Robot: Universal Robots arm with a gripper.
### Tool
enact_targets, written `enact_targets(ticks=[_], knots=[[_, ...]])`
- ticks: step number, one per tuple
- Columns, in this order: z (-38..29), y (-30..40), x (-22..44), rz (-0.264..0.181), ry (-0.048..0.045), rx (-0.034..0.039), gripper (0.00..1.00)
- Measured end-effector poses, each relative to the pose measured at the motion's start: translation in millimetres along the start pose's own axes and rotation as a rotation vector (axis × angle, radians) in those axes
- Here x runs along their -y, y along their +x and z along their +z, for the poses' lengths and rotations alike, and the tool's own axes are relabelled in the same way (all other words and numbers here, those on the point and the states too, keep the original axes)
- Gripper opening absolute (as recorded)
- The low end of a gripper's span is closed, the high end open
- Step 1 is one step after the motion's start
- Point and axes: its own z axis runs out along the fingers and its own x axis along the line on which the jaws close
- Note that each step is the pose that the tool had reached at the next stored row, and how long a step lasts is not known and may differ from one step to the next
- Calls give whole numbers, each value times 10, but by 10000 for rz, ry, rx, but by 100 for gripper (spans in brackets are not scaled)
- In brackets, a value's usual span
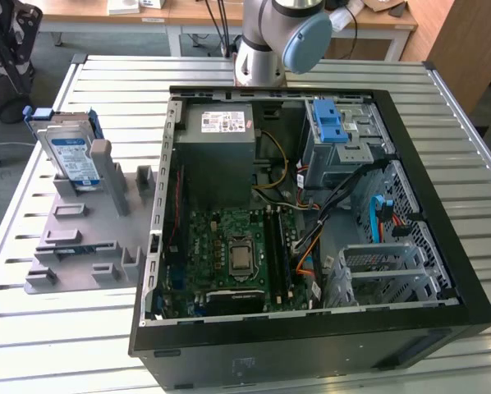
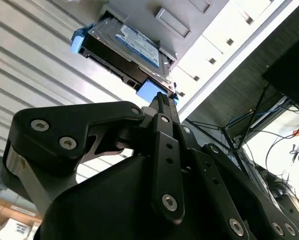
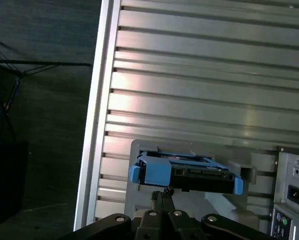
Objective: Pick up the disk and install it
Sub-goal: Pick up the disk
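The disk (image 1: pixel 71 152), silver with a white-and-blue label and blue side rails, stands on edge in a grey holder (image 1: pixel 81 238) on the table, at the exterior view's left. In both wrist views my black gripper (image 3: pixel 165 191) points toward the disk (image 3: pixel 184 170) from a distance. Its fingers lie pressed together, shut on nothing. In the second wrist view the gripper (image 2: pixel 162 99) lines up with the blue rail on the disk (image 2: pixel 127 47).
An open computer case (image 1: pixel 159 189) lies beside the holder, with a grey power-supply box (image 1: pixel 225 152), a motherboard and a drive cage with a blue latch (image 1: pixel 332 123). The arm's base (image 1: pixel 262 49) stands behind the case on the slatted metal table (image 1: pixel 106 82).
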Motion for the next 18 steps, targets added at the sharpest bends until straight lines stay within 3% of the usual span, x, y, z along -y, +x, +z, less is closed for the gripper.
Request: enact_targets(ticks=[18], knots=[[0,0,0,-1984,23,-83,11]])
